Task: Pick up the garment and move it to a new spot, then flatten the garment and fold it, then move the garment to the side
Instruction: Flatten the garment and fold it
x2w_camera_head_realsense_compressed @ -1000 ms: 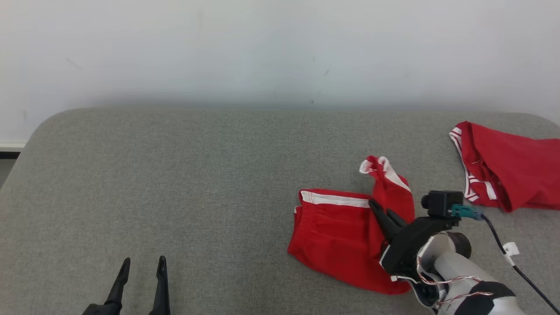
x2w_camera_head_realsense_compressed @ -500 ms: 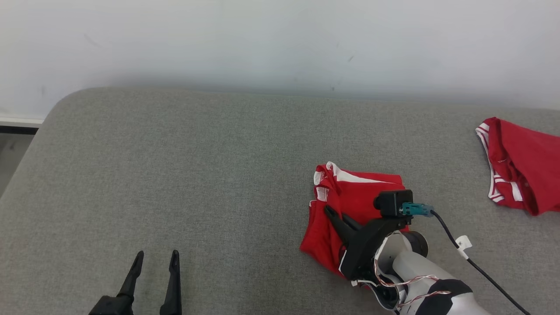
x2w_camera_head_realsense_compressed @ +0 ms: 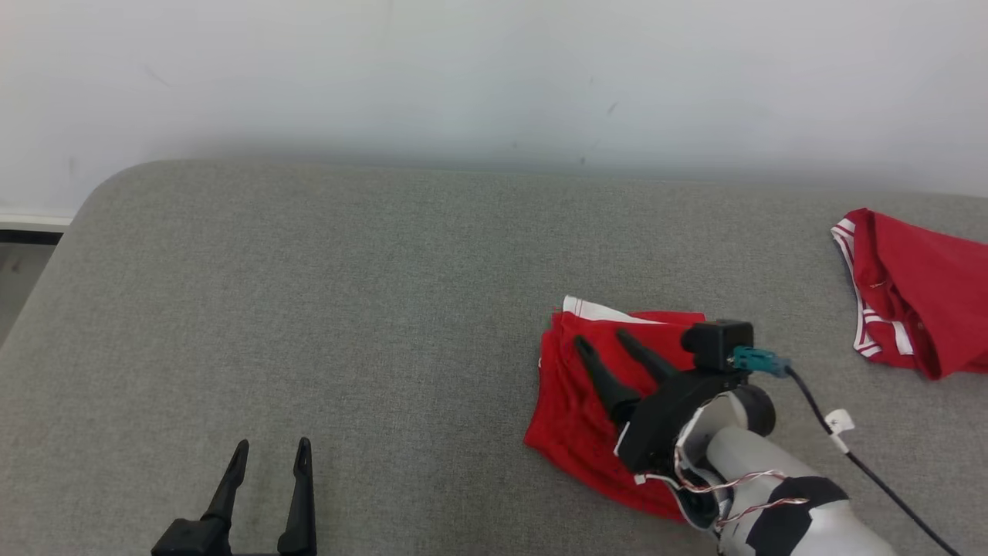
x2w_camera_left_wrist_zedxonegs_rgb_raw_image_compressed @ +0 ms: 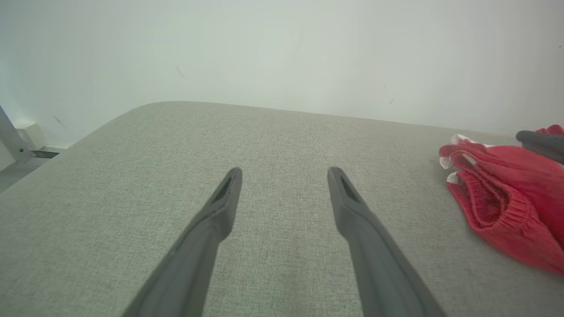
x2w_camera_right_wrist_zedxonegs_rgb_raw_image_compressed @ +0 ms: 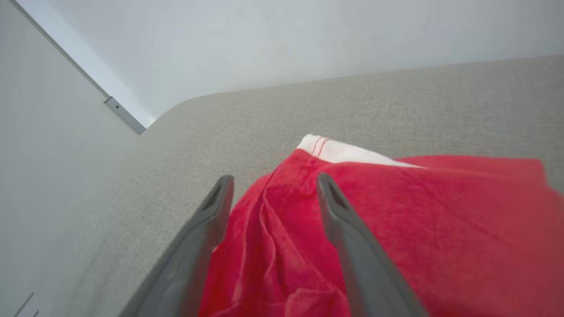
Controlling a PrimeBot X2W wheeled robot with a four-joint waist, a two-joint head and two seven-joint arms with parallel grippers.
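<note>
The garment point(x2w_camera_head_realsense_compressed: 567, 409), red shorts with white trim, lies folded on the grey padded surface point(x2w_camera_head_realsense_compressed: 347, 293), right of centre. My right gripper point(x2w_camera_head_realsense_compressed: 601, 337) stands open just above its top layer, holding nothing. In the right wrist view the right gripper point(x2w_camera_right_wrist_zedxonegs_rgb_raw_image_compressed: 275, 177) has its fingers apart over the red cloth point(x2w_camera_right_wrist_zedxonegs_rgb_raw_image_compressed: 440, 211), whose white band sits at the far edge. Down at the lower left, well clear of the cloth, my left gripper point(x2w_camera_head_realsense_compressed: 272, 445) is open and empty. The left wrist view has the left gripper point(x2w_camera_left_wrist_zedxonegs_rgb_raw_image_compressed: 285, 171) over bare fabric, with the garment point(x2w_camera_left_wrist_zedxonegs_rgb_raw_image_compressed: 502, 207) at the right.
A second red garment with white stripes point(x2w_camera_head_realsense_compressed: 918, 286) lies at the far right edge. A dark cable with a white tag point(x2w_camera_head_realsense_compressed: 864, 463) trails from my right wrist. A pale wall runs behind the surface, whose rounded left corner drops to the floor point(x2w_camera_head_realsense_compressed: 15, 262).
My right gripper carried the raised flap leftward over the shorts, laid it down and opened, letting the cloth go. The head camera shifted. The left gripper stayed open.
</note>
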